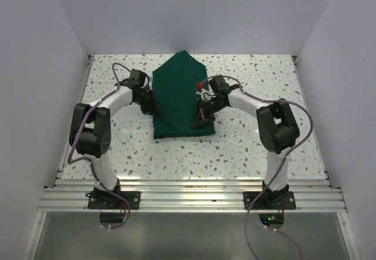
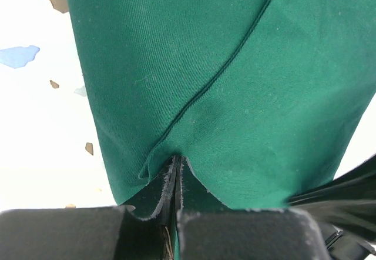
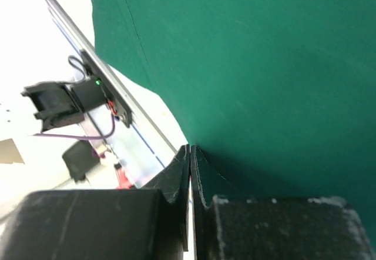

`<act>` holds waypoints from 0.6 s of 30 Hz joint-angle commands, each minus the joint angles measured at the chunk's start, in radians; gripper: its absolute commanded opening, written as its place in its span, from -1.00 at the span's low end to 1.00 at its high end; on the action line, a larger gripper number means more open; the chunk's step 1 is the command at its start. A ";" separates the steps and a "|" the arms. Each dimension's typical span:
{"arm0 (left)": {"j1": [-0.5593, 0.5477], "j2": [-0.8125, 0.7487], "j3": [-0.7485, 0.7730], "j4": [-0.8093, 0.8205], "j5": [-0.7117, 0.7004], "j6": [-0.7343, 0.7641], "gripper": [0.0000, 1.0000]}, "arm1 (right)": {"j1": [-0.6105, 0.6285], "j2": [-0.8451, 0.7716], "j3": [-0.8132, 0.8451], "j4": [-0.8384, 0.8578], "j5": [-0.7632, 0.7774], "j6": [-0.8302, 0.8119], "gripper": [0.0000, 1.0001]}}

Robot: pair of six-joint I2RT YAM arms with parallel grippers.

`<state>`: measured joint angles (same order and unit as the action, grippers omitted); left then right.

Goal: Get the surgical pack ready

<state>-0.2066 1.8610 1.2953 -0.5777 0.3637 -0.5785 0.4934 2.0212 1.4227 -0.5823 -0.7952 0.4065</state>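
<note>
Surgical pack [image 1: 179, 98]: one dark green matte cloth drape, lying on the table [image 1: 252, 145] about midway between its left and right edges and closer to the far edge than to the near one. We record its shape as half made. The near part is a squared-off, layered block, while the far part runs to a blunt point aimed at the far edge, so by our reckoning the folding is under way and not finished. The weave is a fine twill, free of stains as far as we can see, with a stitched hem line [image 2: 235, 54] crossing it diagonally in the left wrist view. Left gripper [image 1: 154, 107]: at the cloth's left border, its fingers pressed together on a raised pleat of fabric. Right gripper [image 1: 198, 116]: on the right side of the cloth, fingers closed flat against each other at a cloth edge, which we take to be nipped between them. We judge that the paired holds on opposite sides serve to lift and carry a layer evenly, keeping the next fold square.
</note>
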 commanded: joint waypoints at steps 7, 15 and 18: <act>0.026 -0.045 0.088 0.028 -0.040 0.060 -1.00 | -0.165 -0.139 0.030 0.102 0.103 0.018 -1.00; 0.082 0.059 0.223 0.179 0.015 0.020 -0.88 | -0.207 0.129 0.313 0.233 0.134 0.103 -1.00; 0.114 0.170 0.277 0.219 0.067 0.002 -0.92 | -0.246 0.237 0.429 0.237 0.107 0.112 -1.00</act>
<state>-0.1333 1.9316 1.5124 -0.4496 0.3779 -0.5591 0.2897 2.1784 1.7535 -0.3916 -0.6724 0.4908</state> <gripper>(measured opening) 0.051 0.008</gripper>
